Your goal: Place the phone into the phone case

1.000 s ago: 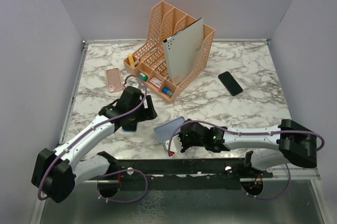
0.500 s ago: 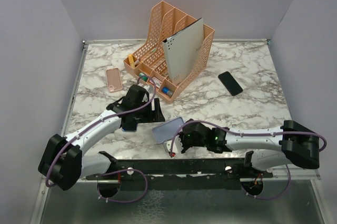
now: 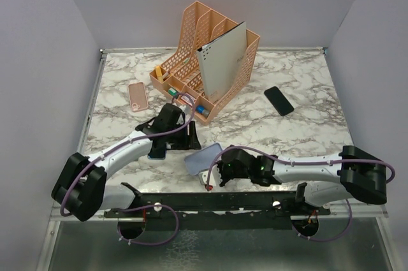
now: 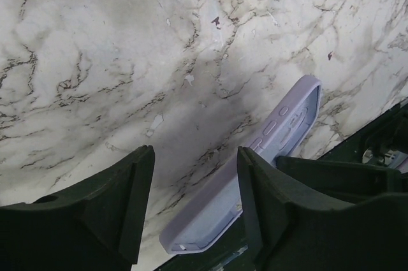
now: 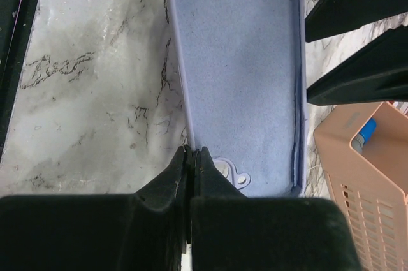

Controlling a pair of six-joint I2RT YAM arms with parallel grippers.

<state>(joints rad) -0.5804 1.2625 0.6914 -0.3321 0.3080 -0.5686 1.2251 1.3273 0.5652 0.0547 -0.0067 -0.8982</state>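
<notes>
Two pincers are in play. My right pincer [image 5: 191, 153] is closed tight on the rim of the lavender soft silicone phone case [image 5: 239, 73], at its camera-cutout end. My left pincer [image 4: 194, 166] hangs half open and empty just beside it. The dark blue phone [image 3: 157, 151] lies on the marble tabletop [image 3: 287, 134], partly under my left arm. Hazard: the thin rim grip may flex or slip under insertion load.

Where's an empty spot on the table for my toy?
Biggest bare marble: between the black phone and the right arm. Also the back-left corner behind the pink case. Crowded: front middle, where the left gripper and right gripper bunch around the lilac case.
</notes>
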